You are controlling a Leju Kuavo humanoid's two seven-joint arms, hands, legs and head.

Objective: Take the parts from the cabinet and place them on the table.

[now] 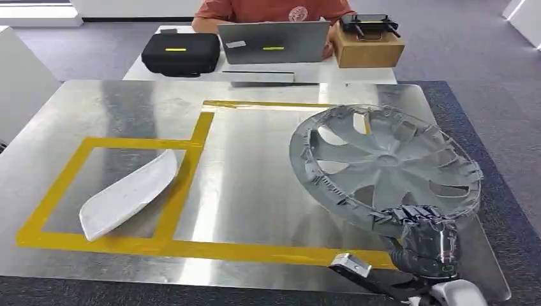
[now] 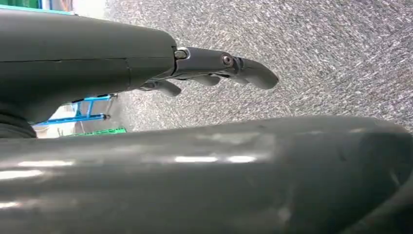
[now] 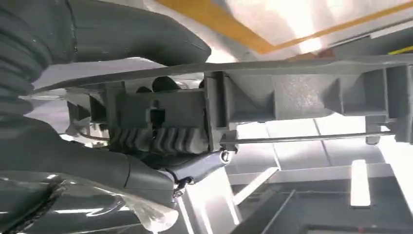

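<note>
A grey wheel cover (image 1: 383, 167) is over the right part of the metal table (image 1: 255, 191), tilted, with its near rim held by my right hand (image 1: 426, 241). In the right wrist view that hand (image 3: 122, 146) grips the cover's ribbed rim (image 3: 292, 92) from both sides. A white curved part (image 1: 129, 193) lies flat inside the yellow-taped square at the left. My left hand (image 2: 214, 70) hangs over grey carpet, its fingers held out and holding nothing.
Yellow tape (image 1: 185, 245) marks zones on the table. Behind it a person sits at a laptop (image 1: 274, 41), with a black case (image 1: 180, 53) and a cardboard box (image 1: 368, 46) beside it. A small metal bracket (image 1: 349, 264) on my right arm shows at the table's near edge.
</note>
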